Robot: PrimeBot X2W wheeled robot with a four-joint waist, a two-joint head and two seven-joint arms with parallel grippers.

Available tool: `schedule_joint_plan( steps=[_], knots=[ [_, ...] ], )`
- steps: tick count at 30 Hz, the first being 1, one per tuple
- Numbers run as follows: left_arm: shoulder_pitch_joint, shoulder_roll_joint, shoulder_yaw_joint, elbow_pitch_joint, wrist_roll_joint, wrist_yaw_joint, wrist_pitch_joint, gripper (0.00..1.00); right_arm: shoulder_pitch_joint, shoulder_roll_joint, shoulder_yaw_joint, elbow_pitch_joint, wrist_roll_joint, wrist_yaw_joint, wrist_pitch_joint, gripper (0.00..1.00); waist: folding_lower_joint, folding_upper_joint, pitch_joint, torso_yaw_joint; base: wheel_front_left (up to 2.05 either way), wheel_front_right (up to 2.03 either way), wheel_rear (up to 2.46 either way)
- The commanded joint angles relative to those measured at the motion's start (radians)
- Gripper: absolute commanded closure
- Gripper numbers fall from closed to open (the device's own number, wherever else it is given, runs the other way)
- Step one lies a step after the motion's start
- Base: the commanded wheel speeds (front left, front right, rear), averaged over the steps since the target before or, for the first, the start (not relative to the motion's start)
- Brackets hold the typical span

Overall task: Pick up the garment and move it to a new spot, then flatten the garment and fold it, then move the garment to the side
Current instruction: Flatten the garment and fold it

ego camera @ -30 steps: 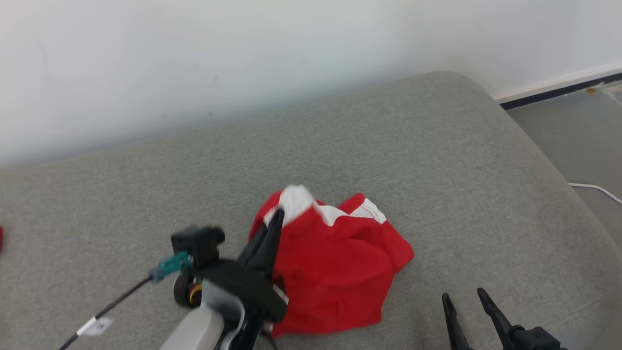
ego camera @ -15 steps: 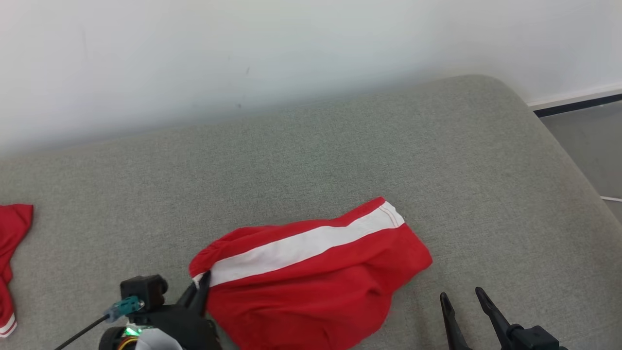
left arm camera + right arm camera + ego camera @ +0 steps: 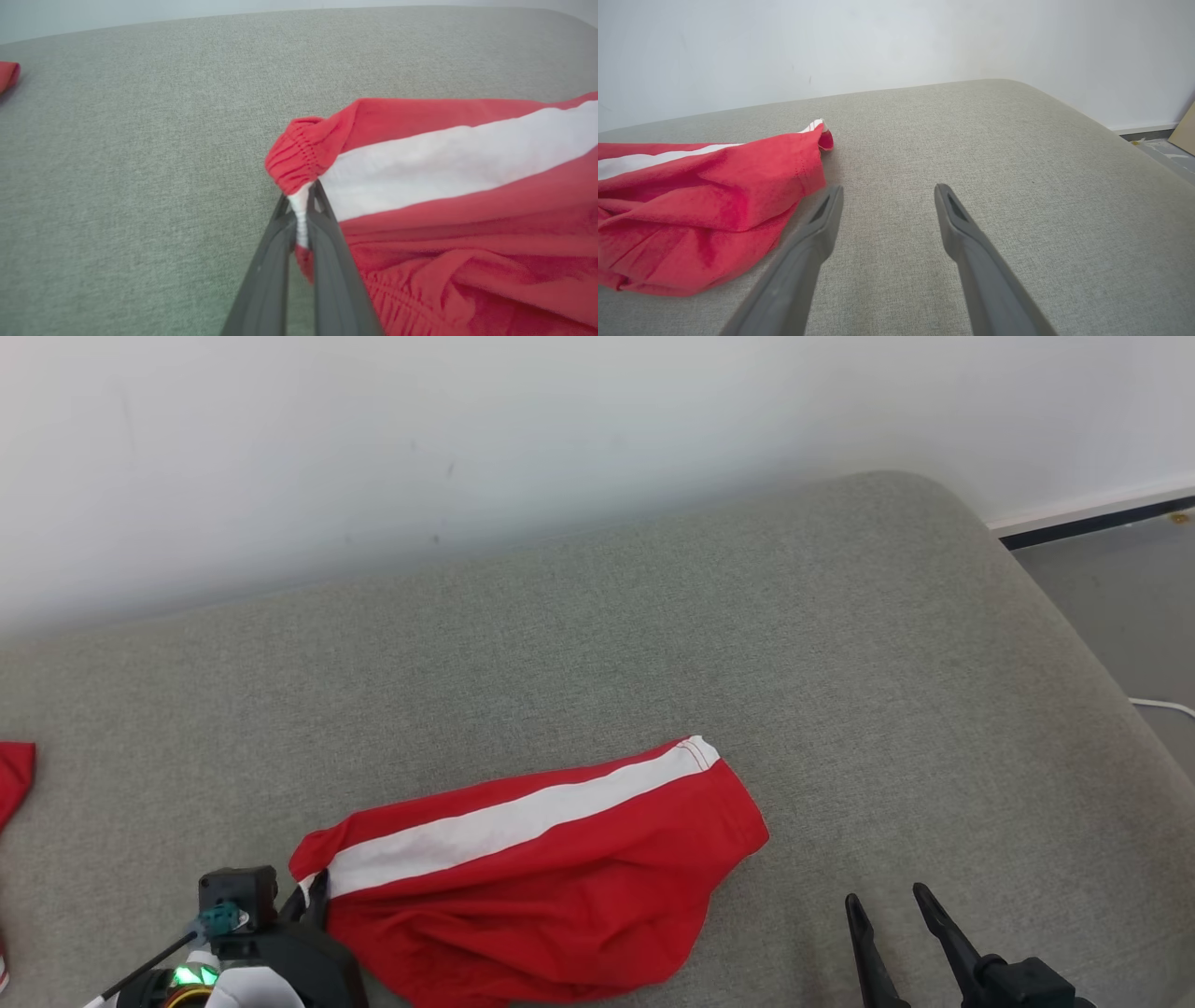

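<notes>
Shorts (image 3: 532,887) in red with a white side stripe (image 3: 504,821) are lying stretched out on the near part of the padded grey bench (image 3: 653,616). Their long axis is running from the gathered waistband (image 3: 294,158) at the head view's lower left up to the leg hem (image 3: 705,753), which is pointing to the upper right. The left gripper (image 3: 313,896) is sitting at the waistband end, its jaws clenched on a pinch of the elastic edge, as the left wrist view (image 3: 301,205) is showing. The right gripper (image 3: 885,898) is hovering near the hem end, clear of the cloth, its jaws released and standing wide apart (image 3: 888,189). Another red cloth (image 3: 14,775) is lying well apart at the bench's left edge.

A second ago the shorts were bunched in a heap with the left gripper higher in the head view. Now they are drawn out long, with the stripe straight, though the camera itself has shifted too.
</notes>
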Motion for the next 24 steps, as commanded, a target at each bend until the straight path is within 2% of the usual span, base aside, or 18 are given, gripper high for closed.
schedule_joint_plan(
  steps=[1, 2, 3, 4, 11, 20, 24],
  knots=[
    [-0.004, -0.002, 0.006, 0.003, -0.009, 0.003, -0.007, 1.0, -0.001, -0.002, -0.003, 0.001, 0.007, -0.002, -0.002, 0.0, 0.0, 0.0, -0.003, -0.001, 0.0, 0.0, 0.0],
    [-0.003, -0.001, 0.012, 0.006, -0.014, -0.001, -0.013, 0.78, 0.0, -0.002, -0.005, 0.001, 0.007, -0.002, -0.002, 0.0, 0.0, 0.0, -0.005, -0.001, 0.0, 0.0, 0.0],
    [-0.001, -0.005, 0.017, 0.006, -0.024, -0.009, -0.02, 0.11, 0.002, -0.001, -0.007, 0.001, 0.007, -0.002, -0.002, 0.0, 0.0, 0.0, -0.006, 0.001, 0.0, 0.0, 0.0],
    [0.003, -0.013, 0.023, 0.005, -0.039, -0.018, -0.025, 0.0, 0.005, -0.001, -0.008, 0.001, 0.007, -0.002, -0.003, 0.0, 0.0, 0.0, -0.009, 0.003, 0.0, 0.0, 0.0],
    [0.057, -0.044, 0.053, -0.008, -0.108, -0.071, -0.064, 0.0, 0.015, 0.007, -0.015, 0.002, 0.008, -0.002, -0.003, 0.0, 0.0, 0.0, -0.03, 0.028, 0.0, 0.0, 0.0],
    [0.159, -0.059, 0.111, -0.092, -0.126, -0.068, -0.176, 0.0, 0.029, 0.009, -0.033, 0.004, 0.012, -0.002, -0.007, 0.0, 0.0, 0.0, -0.052, 0.084, 0.0, 0.0, 0.0],
    [0.221, -0.074, 0.177, -0.16, -0.074, -0.055, -0.199, 0.0, 0.034, 0.009, -0.05, 0.0, 0.011, -0.002, -0.011, 0.0, 0.0, 0.0, -0.061, 0.124, 0.0, 0.0, 0.0]
  ],
)
